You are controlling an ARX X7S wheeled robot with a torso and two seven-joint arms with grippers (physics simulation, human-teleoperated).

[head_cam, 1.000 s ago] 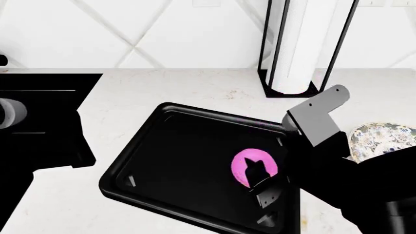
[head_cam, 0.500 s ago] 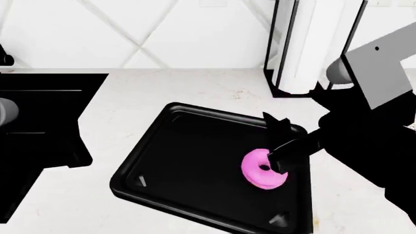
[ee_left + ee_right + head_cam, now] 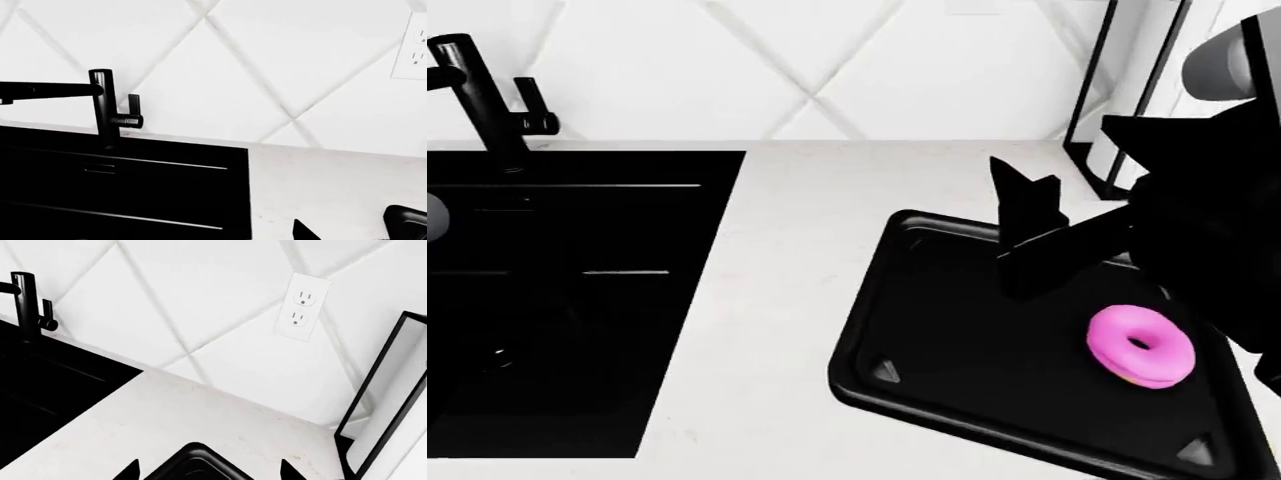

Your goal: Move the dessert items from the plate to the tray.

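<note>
- A black fingertip is all I get of the left gripper (image 3: 347, 227) in the left wrist view, one dark tip at the bottom, right of centre; the jaws stand apart and hold nothing. The rest of this view is the black sink (image 3: 127, 190) at lower left, the black faucet (image 3: 101, 107) at middle left, and a wall outlet (image 3: 413, 47) at the right edge.
- Head view: my right gripper (image 3: 1025, 215) is right of centre, its dark fingers pointing up toward the backsplash and hanging above the far edge of the tray (image 3: 961, 370); I cannot tell its opening from here. The arm reaches in from the right edge, bulky and black. The pink donut (image 3: 1141, 345) lies flat in the tray's right part, apart from the fingers. This view alone shows the donut. Neither plate nor cupcake shows in any view. I do not see the left gripper here.
- Right wrist view: two fingertips sit at the bottom edge, well apart, with the tray's rounded corner between them, nothing gripped. The paper-towel holder (image 3: 383, 405) fills the right side; the faucet is at upper left.
</note>
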